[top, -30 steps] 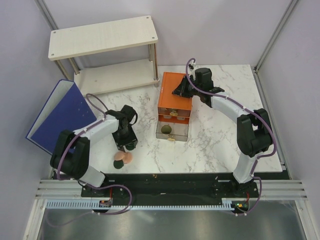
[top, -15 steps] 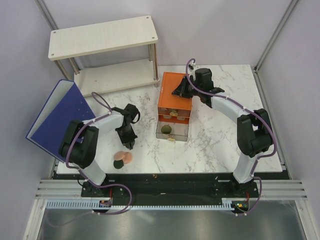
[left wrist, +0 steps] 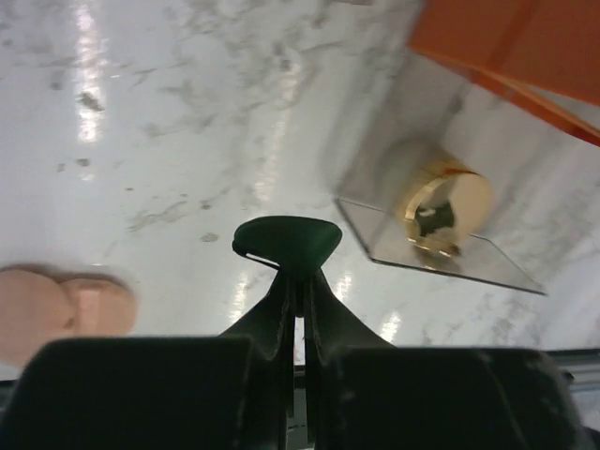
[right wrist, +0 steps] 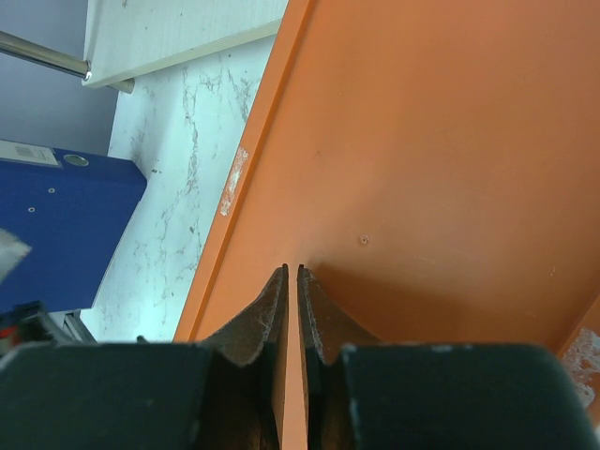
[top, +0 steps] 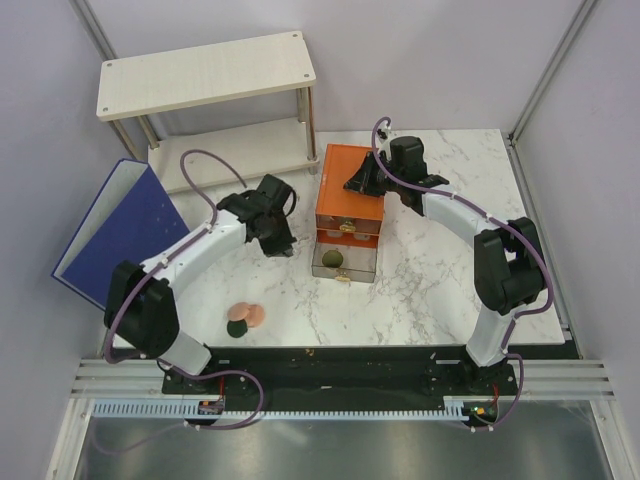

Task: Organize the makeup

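My left gripper is shut on a dark green round compact, held by its edge above the marble table, left of the orange drawer box. The box's lower clear drawer is pulled out with a round gold item inside; its gold knob shows in the left wrist view. Two peach discs and another dark green compact lie near the table's front left. My right gripper is shut, tips resting on the box's orange top.
A big blue binder leans at the table's left edge. A white two-level shelf stands at the back left. The marble table is walled in on both sides.
My left gripper shut on the dark green compact near the table's front, lifted it and carried it back and right toward the drawer box. The right arm has not moved.
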`<control>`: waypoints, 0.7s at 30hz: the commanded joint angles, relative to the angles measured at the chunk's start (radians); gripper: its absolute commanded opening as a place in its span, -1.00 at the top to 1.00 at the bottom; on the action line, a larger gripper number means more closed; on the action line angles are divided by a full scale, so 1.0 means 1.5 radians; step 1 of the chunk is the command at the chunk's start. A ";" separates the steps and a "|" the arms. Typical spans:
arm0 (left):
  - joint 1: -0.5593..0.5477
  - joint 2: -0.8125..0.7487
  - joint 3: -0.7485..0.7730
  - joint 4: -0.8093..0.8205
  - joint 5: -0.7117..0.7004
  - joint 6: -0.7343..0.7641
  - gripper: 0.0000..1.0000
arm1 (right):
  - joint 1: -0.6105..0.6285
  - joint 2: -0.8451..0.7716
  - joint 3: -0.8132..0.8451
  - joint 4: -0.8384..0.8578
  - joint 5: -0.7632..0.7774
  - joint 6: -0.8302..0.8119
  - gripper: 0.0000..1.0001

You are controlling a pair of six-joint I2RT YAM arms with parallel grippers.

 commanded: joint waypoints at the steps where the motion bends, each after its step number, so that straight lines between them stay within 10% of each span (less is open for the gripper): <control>1: -0.068 0.033 0.112 0.018 0.029 0.027 0.97 | 0.001 0.011 -0.007 -0.047 0.008 -0.004 0.70; 8: -0.144 0.168 0.262 0.018 0.092 0.042 0.94 | 0.001 0.014 -0.006 -0.048 0.010 -0.004 0.69; 21: -0.167 0.234 0.318 0.019 0.119 0.052 -0.03 | 0.000 0.010 -0.012 -0.047 0.011 -0.004 0.69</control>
